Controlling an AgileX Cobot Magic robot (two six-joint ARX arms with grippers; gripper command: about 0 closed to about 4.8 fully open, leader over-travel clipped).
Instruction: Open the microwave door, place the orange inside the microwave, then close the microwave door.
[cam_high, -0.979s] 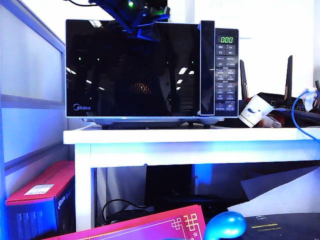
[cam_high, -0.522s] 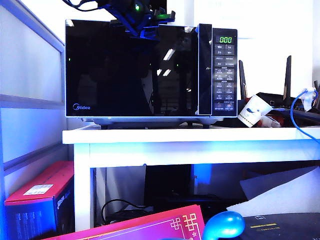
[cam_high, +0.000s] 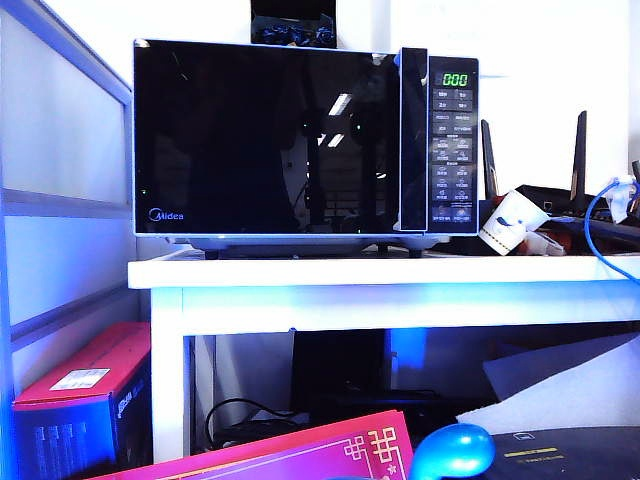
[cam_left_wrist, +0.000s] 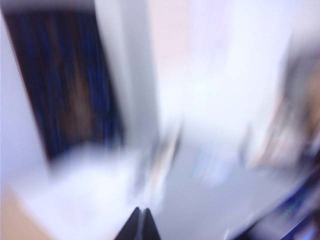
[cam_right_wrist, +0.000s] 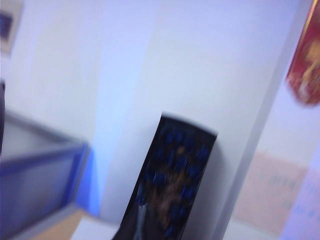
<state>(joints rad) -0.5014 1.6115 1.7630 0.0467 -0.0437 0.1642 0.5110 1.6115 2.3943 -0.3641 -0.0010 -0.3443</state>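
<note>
White walls and a pale partition frame a white worktop (cam_high: 400, 272) seen from low down in the exterior view. Below its left end a red box (cam_high: 85, 385) is seen on the floor, with a pink printed sheet (cam_high: 330, 450) and a blue rounded object (cam_high: 452, 450) nearest the camera. On the worktop's left and middle the microwave (cam_high: 305, 140) is set, its front facing the camera. The microwave door (cam_high: 265, 135) is shut flush, and only reflections are seen in the dark glass; the orange cannot be made out. At the microwave's right side a green display (cam_high: 454, 79) is lit. Toward the right edge a tipped paper cup (cam_high: 508, 222) and a blue cable (cam_high: 600, 235) are found.

The left claw (cam_left_wrist: 139, 225) is seen only in its blurred wrist view, fingertips together and nothing held. The right claw (cam_right_wrist: 170, 185) points toward a white wall, closed and empty as far as can be judged.
</note>
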